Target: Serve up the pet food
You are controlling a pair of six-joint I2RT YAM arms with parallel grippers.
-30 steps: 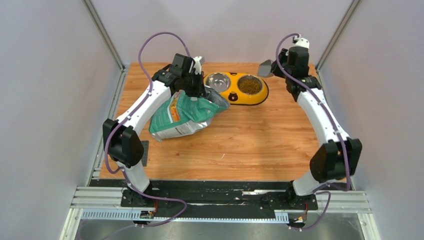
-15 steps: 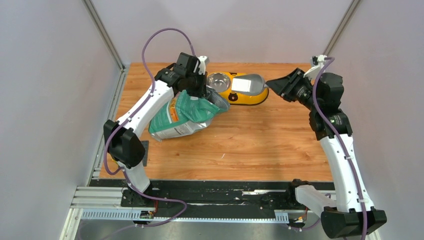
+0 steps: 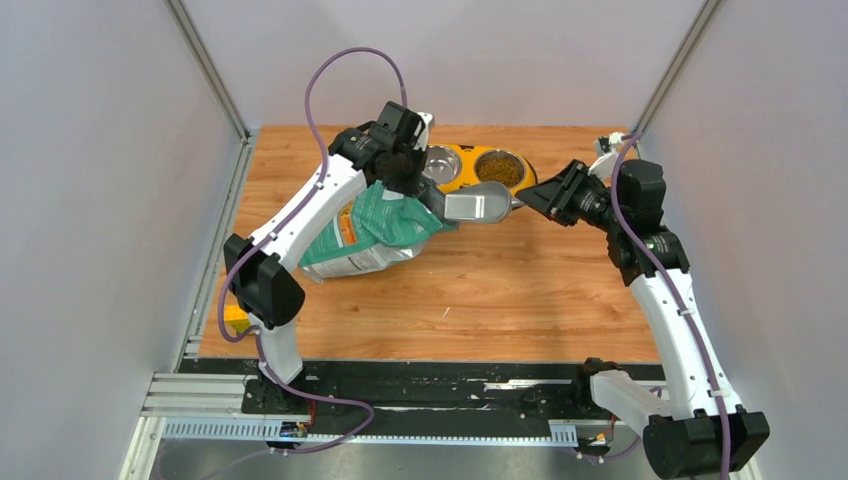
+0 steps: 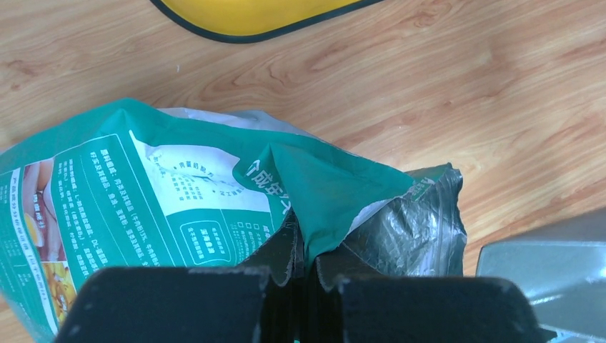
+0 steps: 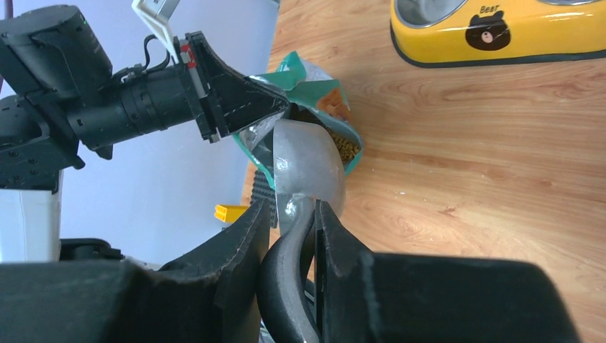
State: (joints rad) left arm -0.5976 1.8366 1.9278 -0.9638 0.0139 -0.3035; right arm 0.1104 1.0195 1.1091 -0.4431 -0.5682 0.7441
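The teal-green pouch [image 3: 365, 235] lies on the wooden table, mouth toward the right. My left gripper [image 3: 408, 178] is shut on the pouch's top edge [image 4: 321, 193] and holds the mouth open. My right gripper [image 3: 535, 200] is shut on the handle of the grey scoop [image 3: 478, 205], whose bowl [image 5: 307, 168] sits at the pouch mouth. Brown kibble [image 5: 348, 148] shows inside the pouch opening. More kibble [image 3: 500, 171] fills the right steel bowl of the yellow feeder [image 3: 462, 182]; the left bowl [image 3: 440, 163] looks empty.
The feeder stands at the back of the table, just behind the scoop; its yellow side with a bear print [image 5: 493, 32] shows in the right wrist view. A small yellow block [image 3: 235, 318] lies at the table's left edge. Grey walls enclose the table on three sides.
My right arm has swung the scoop from over the feeder's right bowl leftward to the pouch mouth. My left gripper has kept hold of the pouch edge.
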